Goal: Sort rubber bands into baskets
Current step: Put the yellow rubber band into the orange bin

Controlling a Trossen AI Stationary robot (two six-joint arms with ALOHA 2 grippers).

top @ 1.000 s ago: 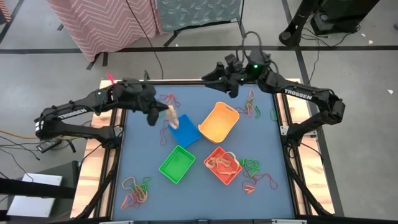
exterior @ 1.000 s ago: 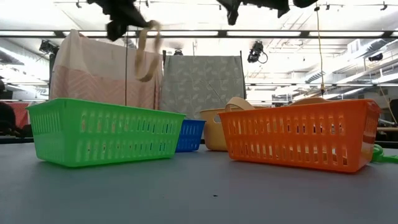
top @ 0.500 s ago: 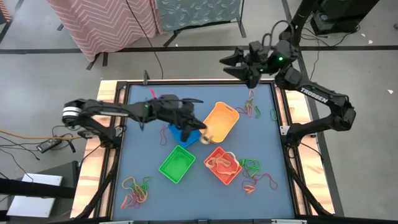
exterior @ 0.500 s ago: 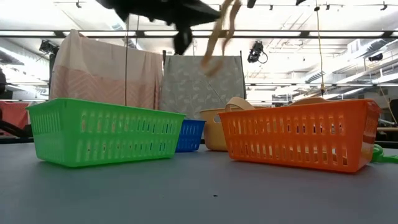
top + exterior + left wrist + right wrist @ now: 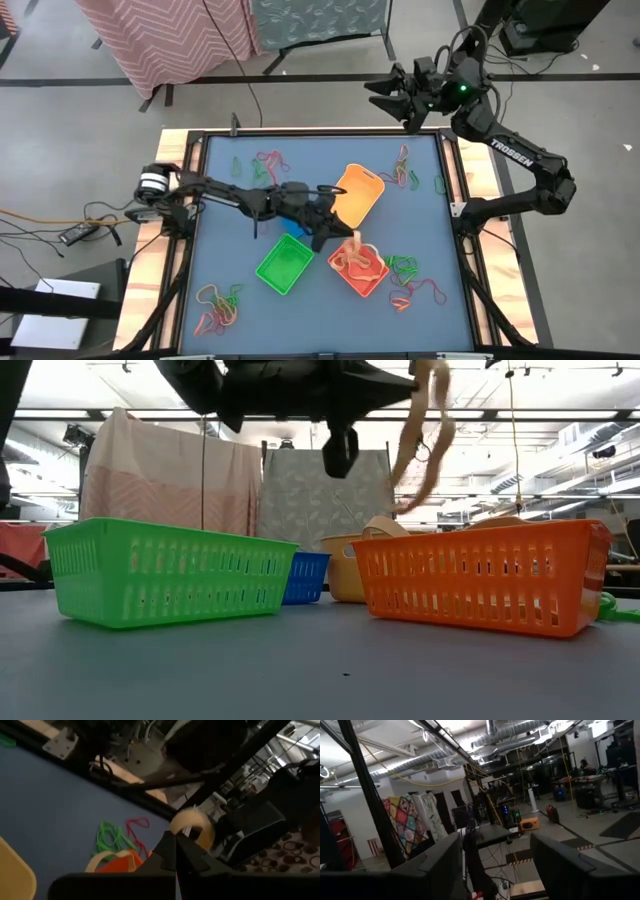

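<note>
glossy plastic baskets (image 5: 468, 575), matt blue tabletop (image 5: 240, 290)

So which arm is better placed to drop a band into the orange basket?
Left. The left gripper is shut on a tan rubber band dangling right above the orange basket. The right gripper hangs open and empty, beyond the table's far edge.

Grey floor (image 5: 560, 100), hanging cloths (image 5: 160, 470), ceiling lights (image 5: 520, 414)

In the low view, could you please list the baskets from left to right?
Green basket → blue basket → yellow basket → orange basket.
</note>
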